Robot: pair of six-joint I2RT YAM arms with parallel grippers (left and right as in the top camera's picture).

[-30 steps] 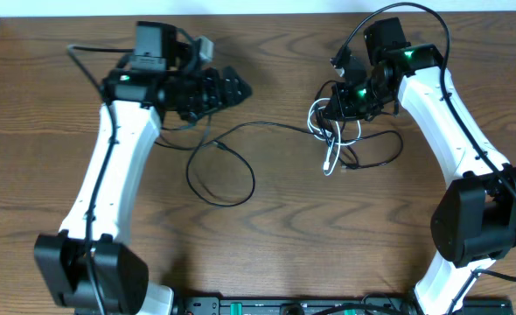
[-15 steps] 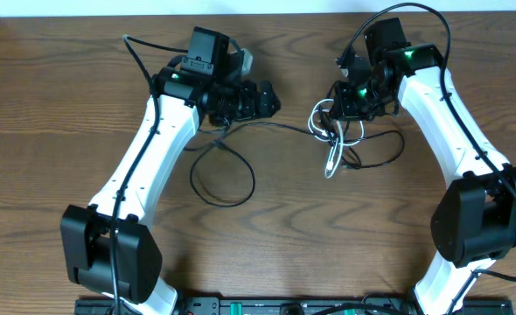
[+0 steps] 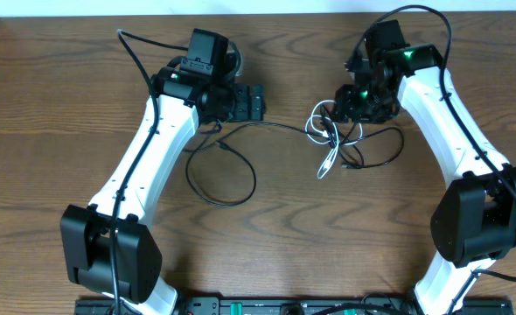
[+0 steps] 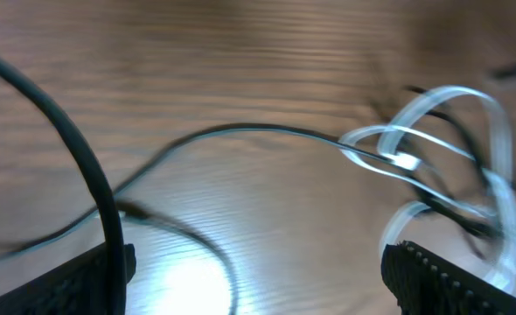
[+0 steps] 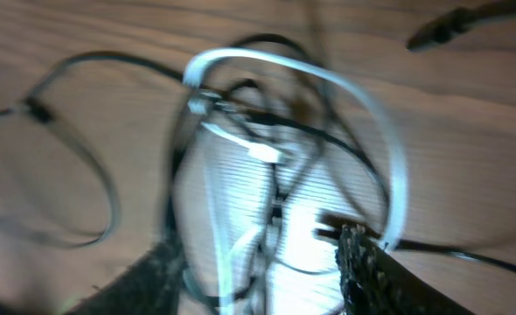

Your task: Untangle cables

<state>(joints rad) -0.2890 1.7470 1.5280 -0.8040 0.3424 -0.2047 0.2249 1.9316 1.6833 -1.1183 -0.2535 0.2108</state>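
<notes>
The cables lie mid-table as a tangle of white cable (image 3: 326, 140) and black cable (image 3: 275, 127); one black strand runs left into a wide loop (image 3: 220, 175), another loops right (image 3: 382, 150). My left gripper (image 3: 256, 103) hovers left of the tangle, open. In the left wrist view its jaws (image 4: 258, 260) stand wide with a black strand between them, the black cable (image 4: 240, 131) and white loops (image 4: 455, 122) ahead. My right gripper (image 3: 344, 101) sits over the knot's top. Blurred white (image 5: 240, 140) and black strands lie loosely between its parted jaws (image 5: 262, 249).
The thick black wires of the arms arch over both wrists (image 3: 135, 52) (image 3: 415, 13). The table's far edge (image 3: 258, 12) runs just behind both grippers. A dark bar (image 3: 284, 306) lines the near edge between the arm bases.
My right gripper has opened from shut and let the tangle sag onto the table. My left arm swung right toward the tangle, then drew back slightly, its jaws widening.
</notes>
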